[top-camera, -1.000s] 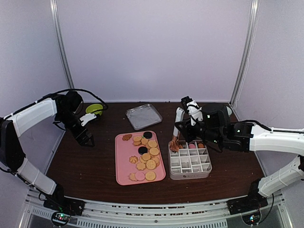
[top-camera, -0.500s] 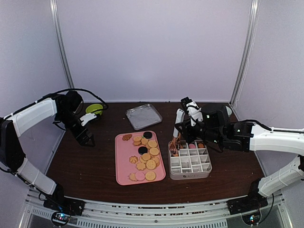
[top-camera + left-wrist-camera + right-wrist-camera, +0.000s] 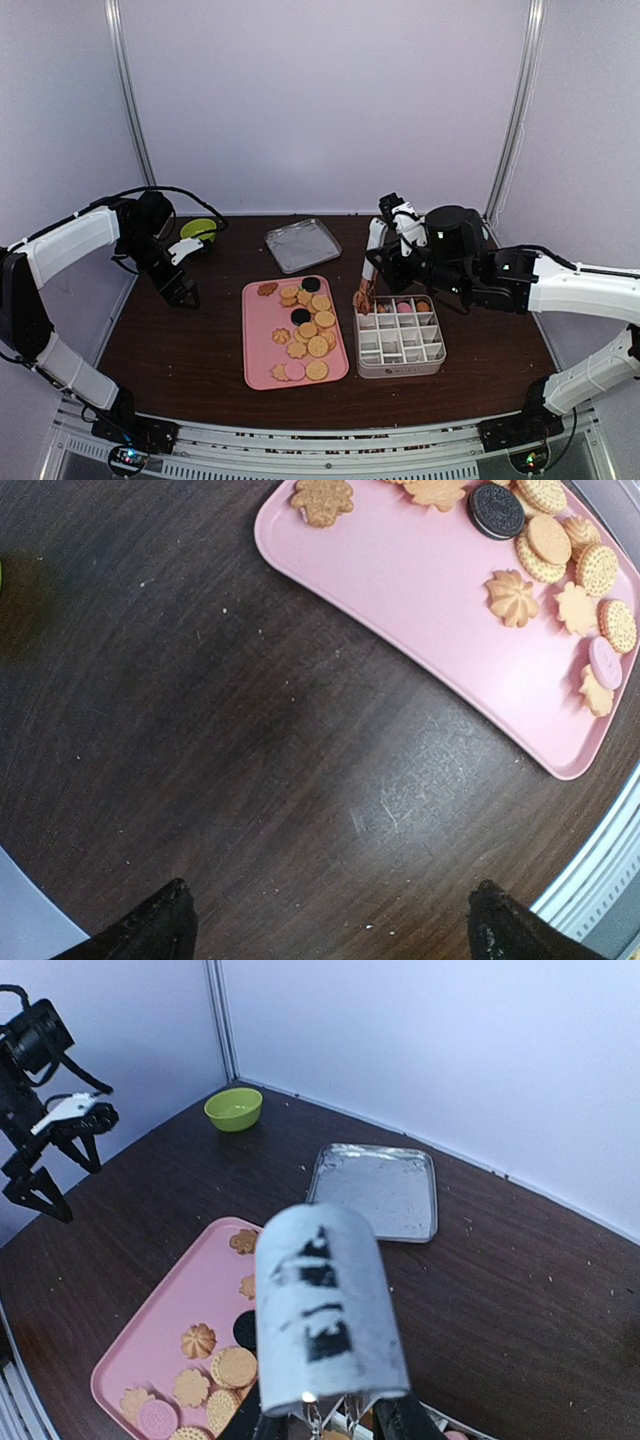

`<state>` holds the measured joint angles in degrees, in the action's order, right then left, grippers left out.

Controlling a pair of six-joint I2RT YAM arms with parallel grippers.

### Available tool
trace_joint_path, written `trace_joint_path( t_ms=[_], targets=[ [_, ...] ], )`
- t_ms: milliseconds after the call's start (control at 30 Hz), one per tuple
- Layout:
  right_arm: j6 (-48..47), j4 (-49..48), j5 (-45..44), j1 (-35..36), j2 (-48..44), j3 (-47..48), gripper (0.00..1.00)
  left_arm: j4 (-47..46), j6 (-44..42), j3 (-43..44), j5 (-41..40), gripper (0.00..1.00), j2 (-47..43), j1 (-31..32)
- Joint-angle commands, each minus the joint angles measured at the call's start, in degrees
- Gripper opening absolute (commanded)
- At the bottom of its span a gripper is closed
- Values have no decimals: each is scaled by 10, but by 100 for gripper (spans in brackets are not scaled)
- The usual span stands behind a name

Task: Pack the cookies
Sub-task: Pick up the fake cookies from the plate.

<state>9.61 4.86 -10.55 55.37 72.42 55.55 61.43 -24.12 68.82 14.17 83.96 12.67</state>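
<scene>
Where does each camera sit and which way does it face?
Top external: above, behind the bases, facing down at the table; left arm, right arm show.
Left wrist: faces down at table and tray; its fingertips show.
Right wrist: faces across tray toward bowl and left arm; its fingers flank the tongs.
All share the tray.

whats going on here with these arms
Small round and flower-shaped cookies lie on a pink rectangular tray. The right end effector grips pale tongs, tips poised at the back-left corner of a white divided box whose back row holds a few. The left end effector hangs open above the dark wooden table, left of the tray.
</scene>
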Motion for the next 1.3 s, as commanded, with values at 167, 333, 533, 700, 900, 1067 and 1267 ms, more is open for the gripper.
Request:
trace_joint_path(
  t_ms=[167, 333, 533, 700, 900, 1067, 1267],
  targets=[
    [-30, -12, 19, 94, 121, 152, 29, -8, -3, -1, 3, 98, -3, -21],
    [-43, -3, 38, 130, 216, 239, 30, -14, -3, -10, 0, 98, -10, -25],
    [-52, 5, 53, 136, 308, 317, 32, -15, -2, -14, 5, 98, -12, -25],
    [-67, 12, 39, 130, 354, 355, 32, -17, -2, -17, 2, 98, -17, -25],
    [-64, 3, 27, 117, 374, 359, 35, -25, -1, -21, -11, 98, -21, -25],
    [-54, -11, 33, 108, 380, 346, 38, -27, 6, -19, -21, 98, -17, -25],
    [-32, -36, 57, 99, 387, 328, 38, -24, 10, -16, -28, 98, -18, -26]
  ],
)
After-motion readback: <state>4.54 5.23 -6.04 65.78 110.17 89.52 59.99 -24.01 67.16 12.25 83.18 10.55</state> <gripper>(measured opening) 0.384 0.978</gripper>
